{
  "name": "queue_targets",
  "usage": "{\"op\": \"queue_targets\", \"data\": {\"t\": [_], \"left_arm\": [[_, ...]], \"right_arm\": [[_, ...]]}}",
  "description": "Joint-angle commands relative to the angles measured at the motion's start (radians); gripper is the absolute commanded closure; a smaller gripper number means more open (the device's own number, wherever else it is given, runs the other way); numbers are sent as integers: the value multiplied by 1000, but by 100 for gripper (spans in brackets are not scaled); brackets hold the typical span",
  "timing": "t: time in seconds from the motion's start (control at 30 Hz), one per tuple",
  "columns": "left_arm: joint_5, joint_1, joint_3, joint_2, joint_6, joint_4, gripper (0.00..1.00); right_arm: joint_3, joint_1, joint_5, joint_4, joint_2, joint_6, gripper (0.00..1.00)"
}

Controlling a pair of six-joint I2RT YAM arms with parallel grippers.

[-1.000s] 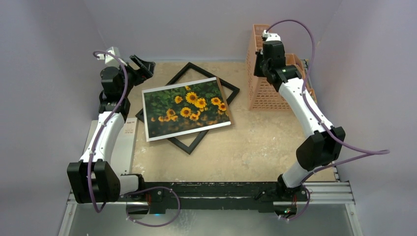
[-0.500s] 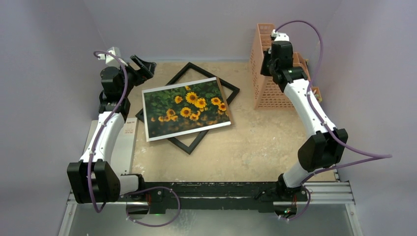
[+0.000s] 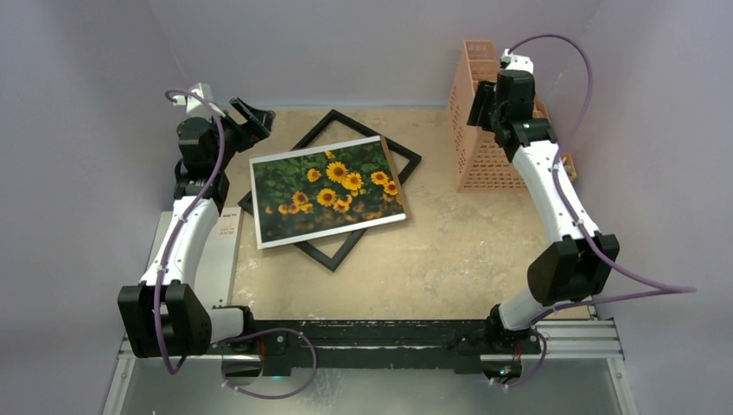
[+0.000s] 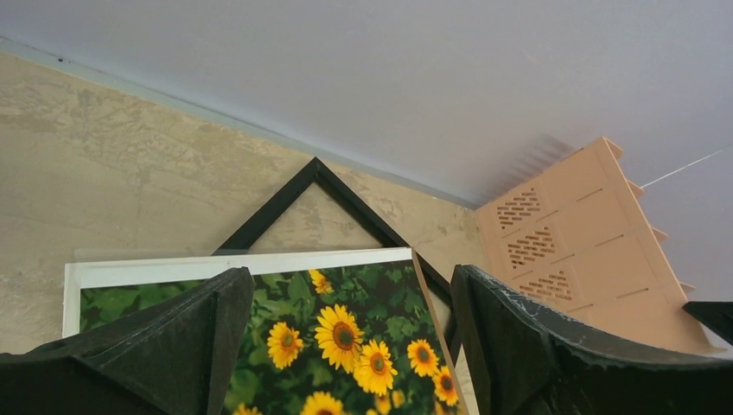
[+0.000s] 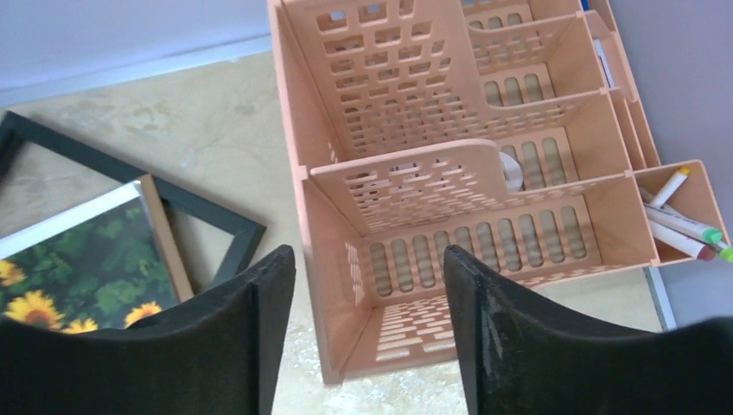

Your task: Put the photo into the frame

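The photo of yellow sunflowers lies face up and askew on top of the thin black frame, covering most of it. A brown board edge shows along the photo's right side. My left gripper hovers open at the photo's far-left corner; in its wrist view the photo shows between the empty fingers. My right gripper is open above the peach organizer's near-left corner, with that wall between the jaws and untouched.
The peach mesh organizer stands at the back right against the wall. Markers sit in its side pocket and a tape roll in a middle cell. A white block lies by the left arm.
The right arm and the organizer slid to the right, then the right gripper opened. The left arm, photo and frame have not moved.
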Motion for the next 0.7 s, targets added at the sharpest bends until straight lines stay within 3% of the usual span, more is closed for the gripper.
{"op": "queue_targets", "data": {"t": [0.0, 0.13, 0.27, 0.43, 0.67], "left_arm": [[-16, -6, -1, -12, -3, -24, 11], [-49, -6, -4, -10, 18, -84, 13], [-81, -6, -15, -8, 44, -129, 13], [-53, -6, 26, 70, 106, -134, 12], [106, -8, 205, 348, 176, -127, 17]], "right_arm": [[37, -2, -142, 44, -136, 24, 32], [54, 18, -295, 66, -173, 89, 29], [-34, 154, -329, 182, -217, 141, 29], [-272, 262, -417, 392, -249, 346, 29], [-654, 307, -433, 637, -300, 683, 28]]}}
